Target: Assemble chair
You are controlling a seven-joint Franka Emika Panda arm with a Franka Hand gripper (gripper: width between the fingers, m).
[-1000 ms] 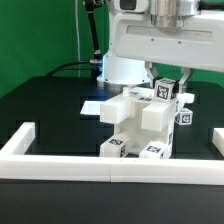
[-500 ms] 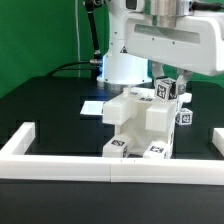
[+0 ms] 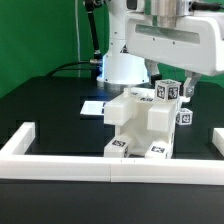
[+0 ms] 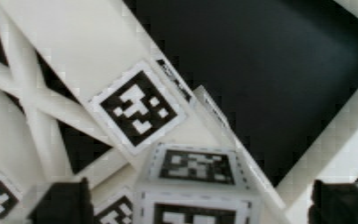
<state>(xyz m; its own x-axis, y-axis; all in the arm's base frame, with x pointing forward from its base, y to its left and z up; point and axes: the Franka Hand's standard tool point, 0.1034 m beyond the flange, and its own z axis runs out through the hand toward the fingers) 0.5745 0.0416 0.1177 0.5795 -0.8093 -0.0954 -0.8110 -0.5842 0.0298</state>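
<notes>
The chair (image 3: pixel 140 125) stands on the black table (image 3: pixel 45 105) near its front edge, just behind the white border rail (image 3: pixel 60 166). The gripper (image 3: pixel 172 84) hangs over its top tagged block, 2 fingers (image 4: pixel 60 204) spread wide, gripping nothing

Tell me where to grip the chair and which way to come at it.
Probably the top block of the chair, from straight above: it stands highest, with flat parallel sides free for the fingers. The open gripper straddles it. Low down, the white border rail blocks the front.
</notes>
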